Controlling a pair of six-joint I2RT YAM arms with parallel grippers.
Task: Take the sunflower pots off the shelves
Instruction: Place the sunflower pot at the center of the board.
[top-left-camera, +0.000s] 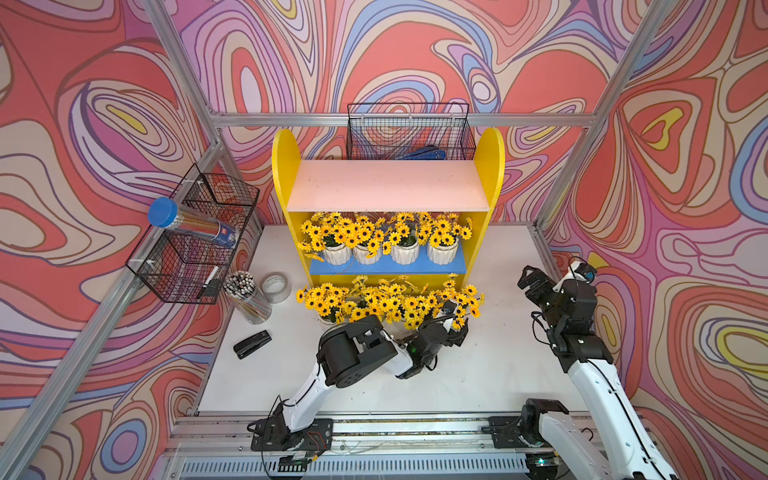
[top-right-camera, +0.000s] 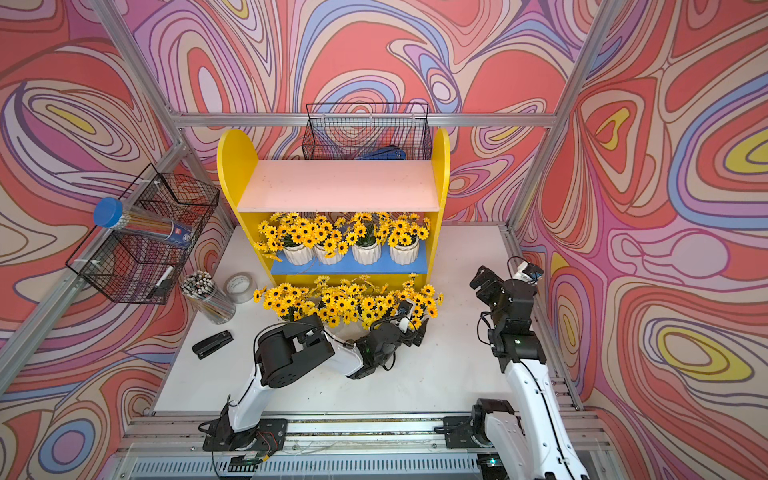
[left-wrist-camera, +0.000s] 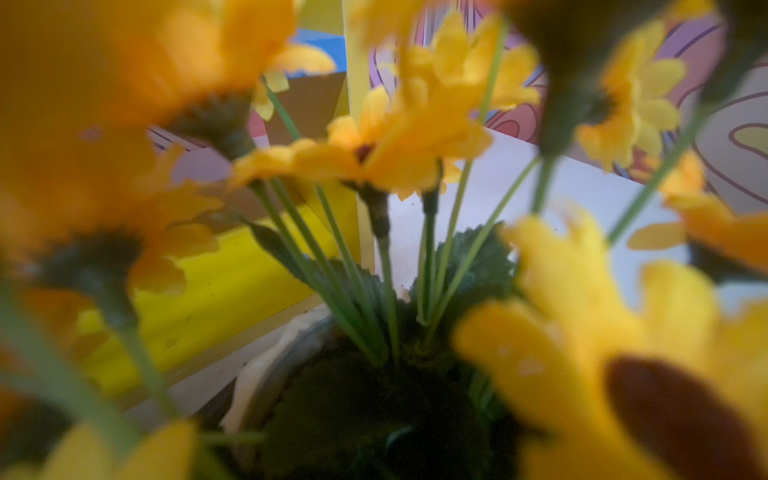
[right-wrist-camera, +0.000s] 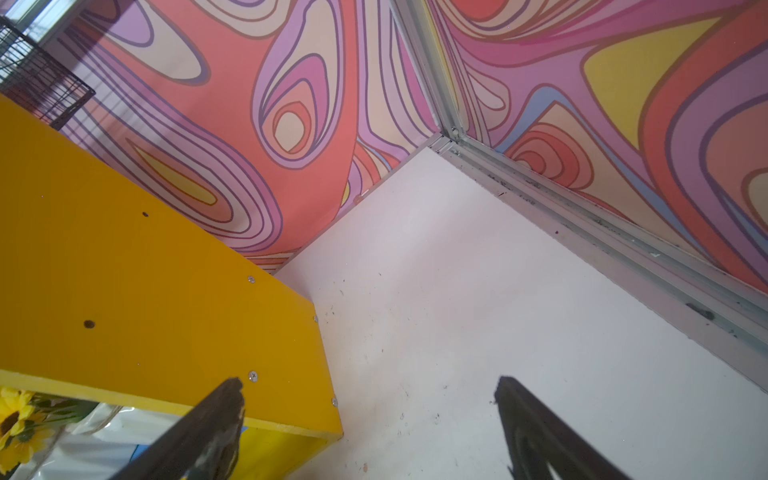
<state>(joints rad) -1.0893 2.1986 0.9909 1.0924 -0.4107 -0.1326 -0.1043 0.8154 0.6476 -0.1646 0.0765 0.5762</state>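
The shelves (top-left-camera: 286, 166) have a bare pink upper board (top-left-camera: 386, 185). On the blue lower board (top-left-camera: 386, 269) several sunflower pots (top-left-camera: 405, 252) stand in a row. More sunflower pots (top-left-camera: 386, 301) stand bunched on the table in front of the unit. My left gripper (top-left-camera: 456, 330) is low at the right end of that front bunch. Its wrist view is filled with blooms above one white pot rim (left-wrist-camera: 257, 374), and the fingers are hidden. My right gripper (right-wrist-camera: 370, 382) is open and empty, in the air right of the shelf's side panel (right-wrist-camera: 124, 270).
A wire basket (top-left-camera: 195, 232) on the left wall holds a blue-capped tube (top-left-camera: 187, 222). Another basket (top-left-camera: 409, 133) hangs behind the shelf. A jar of pencils (top-left-camera: 247, 297), a tape roll (top-left-camera: 276, 286) and a black stapler (top-left-camera: 252, 344) sit front left.
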